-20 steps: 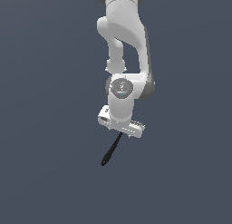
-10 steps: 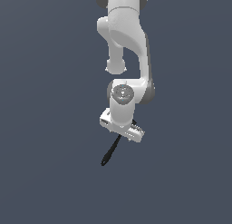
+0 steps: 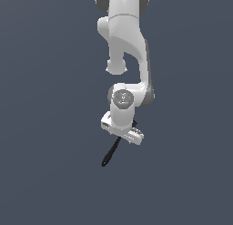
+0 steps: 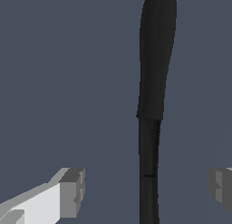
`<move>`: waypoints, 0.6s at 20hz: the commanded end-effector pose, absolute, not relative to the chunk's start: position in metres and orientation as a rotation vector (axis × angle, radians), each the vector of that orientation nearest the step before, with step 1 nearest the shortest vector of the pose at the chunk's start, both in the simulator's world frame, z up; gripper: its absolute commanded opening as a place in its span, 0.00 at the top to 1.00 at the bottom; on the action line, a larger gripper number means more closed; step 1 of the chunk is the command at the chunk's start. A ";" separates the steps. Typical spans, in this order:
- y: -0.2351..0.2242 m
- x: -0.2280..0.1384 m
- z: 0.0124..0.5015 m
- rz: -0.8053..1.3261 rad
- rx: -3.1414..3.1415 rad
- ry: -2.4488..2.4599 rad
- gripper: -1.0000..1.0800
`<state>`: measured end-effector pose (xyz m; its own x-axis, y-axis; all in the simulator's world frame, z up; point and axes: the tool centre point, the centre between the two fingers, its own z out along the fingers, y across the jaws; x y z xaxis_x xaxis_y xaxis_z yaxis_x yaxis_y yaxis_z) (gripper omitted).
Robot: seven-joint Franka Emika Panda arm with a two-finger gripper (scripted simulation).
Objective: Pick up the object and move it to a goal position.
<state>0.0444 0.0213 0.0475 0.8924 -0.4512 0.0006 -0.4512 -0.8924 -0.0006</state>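
The black spatula-like utensil [image 3: 110,152] lies flat on the dark grey surface. Its tapering handle sticks out from under my gripper [image 3: 122,132] towards the exterior view's lower left. A bit of its head shows behind the hand. In the wrist view the utensil [image 4: 152,82] runs lengthwise between my two fingers. My gripper [image 4: 145,187] is open and straddles it, with one fingertip [image 4: 72,191] and the other at the frame's edge both well apart from it. Nothing is held.
The white arm [image 3: 125,46] rises from the gripper to the top of the exterior view. The plain dark grey surface [image 3: 45,128] fills the rest of both views. No goal marker shows.
My gripper has come down a little over the utensil. The utensil has not moved.
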 end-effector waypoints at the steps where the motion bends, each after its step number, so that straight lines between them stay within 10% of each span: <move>1: 0.021 0.043 0.034 0.000 -3.055 0.731 0.04; 9: 0.021 0.045 0.017 0.000 -3.055 0.733 0.04; 10: 0.021 0.045 0.017 0.000 -3.055 0.733 1.00; 12: 0.021 0.045 0.017 0.000 -3.055 0.733 1.00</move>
